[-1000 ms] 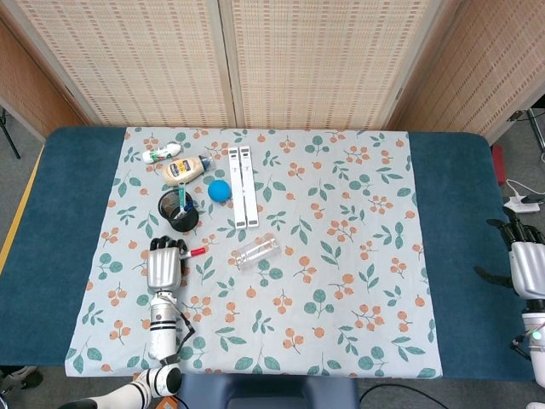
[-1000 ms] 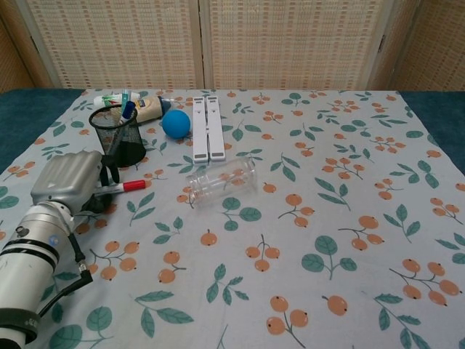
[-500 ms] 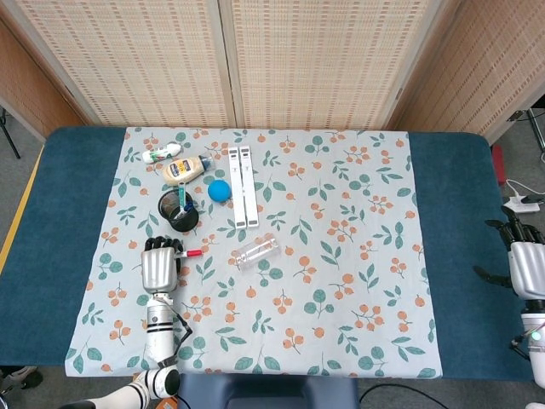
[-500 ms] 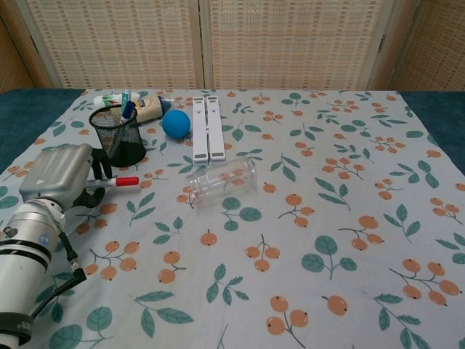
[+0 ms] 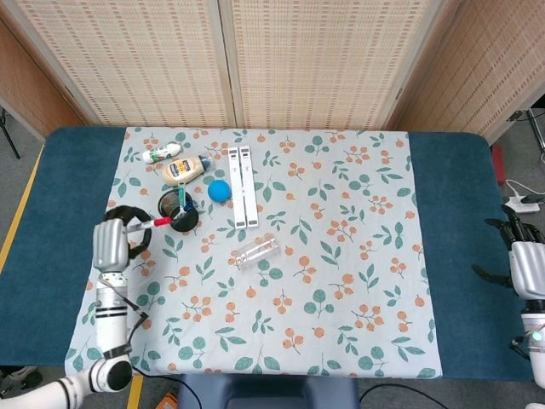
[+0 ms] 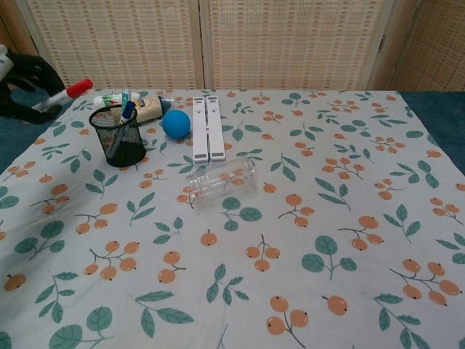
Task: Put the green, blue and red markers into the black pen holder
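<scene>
My left hand [image 5: 111,241] pinches the red marker [image 5: 151,224] in the air, its red cap pointing toward the black pen holder [image 6: 118,135], just left of its rim. The blue marker [image 6: 126,112] stands inside the holder. My right hand [image 5: 528,264] hangs off the table's right edge, fingers apart, holding nothing

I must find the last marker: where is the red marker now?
The left hand holds the red marker in the air, left of the black pen holder, its red cap nearing the rim.
</scene>
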You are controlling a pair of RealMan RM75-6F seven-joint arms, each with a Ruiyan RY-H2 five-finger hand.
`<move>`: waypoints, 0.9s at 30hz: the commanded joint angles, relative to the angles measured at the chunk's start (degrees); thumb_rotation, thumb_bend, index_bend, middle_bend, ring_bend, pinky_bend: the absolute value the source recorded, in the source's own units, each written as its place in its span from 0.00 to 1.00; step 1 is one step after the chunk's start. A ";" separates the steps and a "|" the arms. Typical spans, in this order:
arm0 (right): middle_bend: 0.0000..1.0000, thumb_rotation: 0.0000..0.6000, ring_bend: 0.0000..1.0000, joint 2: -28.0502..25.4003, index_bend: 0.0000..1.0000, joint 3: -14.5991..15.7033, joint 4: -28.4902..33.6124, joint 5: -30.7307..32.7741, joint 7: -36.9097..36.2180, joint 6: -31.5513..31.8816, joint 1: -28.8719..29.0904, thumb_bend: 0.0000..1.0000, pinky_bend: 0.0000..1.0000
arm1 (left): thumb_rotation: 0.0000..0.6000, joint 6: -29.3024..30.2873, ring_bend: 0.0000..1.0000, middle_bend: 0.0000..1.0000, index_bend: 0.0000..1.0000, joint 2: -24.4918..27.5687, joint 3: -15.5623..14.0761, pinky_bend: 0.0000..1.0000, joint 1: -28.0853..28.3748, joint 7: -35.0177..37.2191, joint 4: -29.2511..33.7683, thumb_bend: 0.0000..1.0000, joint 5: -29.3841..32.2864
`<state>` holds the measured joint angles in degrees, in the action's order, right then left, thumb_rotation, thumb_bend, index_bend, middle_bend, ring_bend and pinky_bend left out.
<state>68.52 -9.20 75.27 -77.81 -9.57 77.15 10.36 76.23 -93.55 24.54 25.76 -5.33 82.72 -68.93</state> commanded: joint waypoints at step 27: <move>0.05 1.00 0.20 0.54 0.24 -0.43 -0.63 1.54 1.87 -0.78 0.13 0.03 0.17 | 1.00 -45.28 0.29 0.60 0.55 7.79 13.84 0.26 13.27 70.08 -16.34 0.36 1.73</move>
<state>69.04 -9.62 74.66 -76.30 -7.73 76.40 10.46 31.35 -84.57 39.24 38.09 63.30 67.91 -66.24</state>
